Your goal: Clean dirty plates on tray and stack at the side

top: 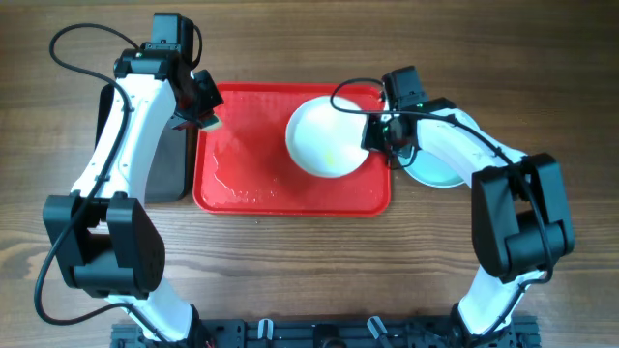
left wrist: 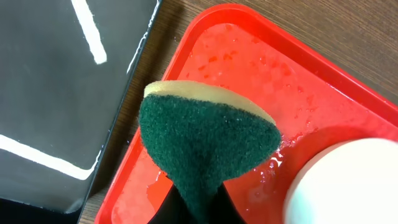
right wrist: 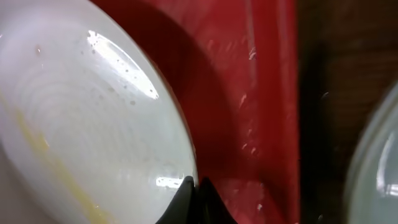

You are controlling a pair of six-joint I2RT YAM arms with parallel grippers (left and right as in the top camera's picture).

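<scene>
Tray: the red tray lay in the middle of the bench, its floor wet with drops and a thin pool towards the left side.
Plate on tray: the cream-white plate sat in the upper right part of the red tray. It carried a yellowish smear and small specks, and threw a dark shadow on the red floor beside it.
Right claw: my right claw was closed tight beside the right rim of the cream-white plate, fingertips pinched together at its edge.
Left claw: my left claw was closed on the sponge, green scouring face towards my wrist camera and yellow foam behind. I held it over the upper left corner of the red tray.
Second plate: a pale aqua plate lay on the bench just right of the red tray, partly hidden under my right arm.
Black tray: the black tray lay against the red tray's left side.
</scene>
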